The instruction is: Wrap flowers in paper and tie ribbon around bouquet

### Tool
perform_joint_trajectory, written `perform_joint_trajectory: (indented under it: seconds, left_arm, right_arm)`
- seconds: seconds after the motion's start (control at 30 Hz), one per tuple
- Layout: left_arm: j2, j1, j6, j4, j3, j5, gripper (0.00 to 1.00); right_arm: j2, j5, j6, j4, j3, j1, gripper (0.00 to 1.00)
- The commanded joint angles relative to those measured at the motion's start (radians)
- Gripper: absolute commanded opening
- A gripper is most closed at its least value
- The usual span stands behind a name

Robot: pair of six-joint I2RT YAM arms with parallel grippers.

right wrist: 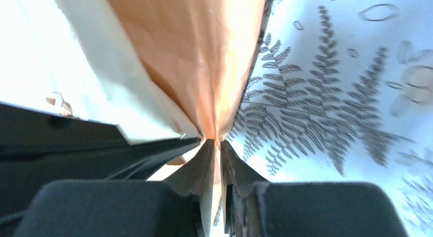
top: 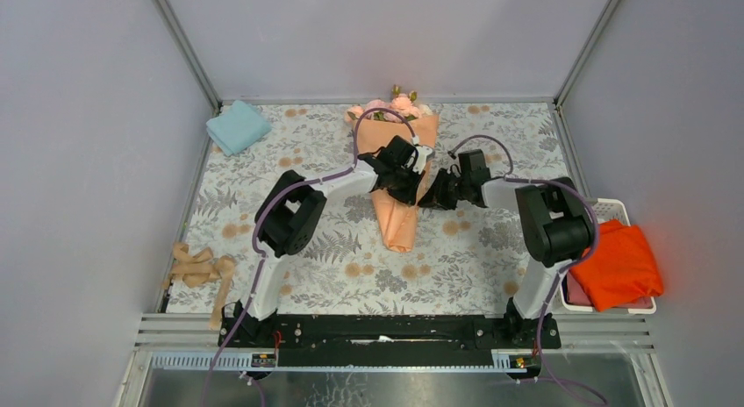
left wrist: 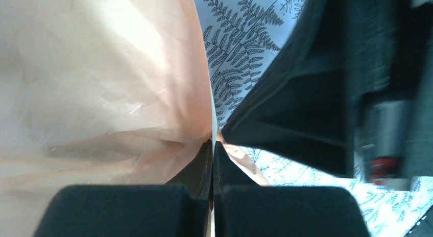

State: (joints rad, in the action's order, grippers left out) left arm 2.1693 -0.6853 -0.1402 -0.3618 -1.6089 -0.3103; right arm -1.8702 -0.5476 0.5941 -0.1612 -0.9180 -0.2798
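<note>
Left wrist view shows the left claw (left wrist: 212, 145) pinching the paper (left wrist: 102, 68); the right claw (right wrist: 217, 142) pinches it too. Wrapping seems nearly done; fetching the ribbon (top: 200, 268) likely comes next.

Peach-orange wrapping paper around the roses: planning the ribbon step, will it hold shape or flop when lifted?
Probably floppy: the peach-orange crinkly wrapping paper creases and bunches where the left gripper pinches it. Likely light and thin, glowing translucent beside the right gripper.
</note>
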Motion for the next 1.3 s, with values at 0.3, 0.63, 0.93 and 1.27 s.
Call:
perform_joint_trajectory:
  seconds: [0.3, 0.63, 0.93, 1.27]
  left_arm:
    - [0.01, -0.013, 0.056, 0.023, 0.018, 0.034, 0.0]
    - [0.006, -0.016, 0.06, 0.028, 0.024, 0.035, 0.0]
    - [-0.025, -0.065, 0.144, -0.117, -0.087, 0.01, 0.53]
    - [-0.186, -0.191, 0.351, -0.371, -0.125, -0.168, 0.7]
  right_arm:
    - [0.126, -0.009, 0.09, -0.066, -0.08, 0.099, 0.52]
    - [-0.039, -0.106, 0.189, -0.22, -0.16, 0.099, 0.47]
    - [-0.132, -0.092, 0.057, -0.127, -0.251, 0.105, 0.0]
    - [-0.177, -0.111, -0.001, -0.104, -0.297, 0.129, 0.0]
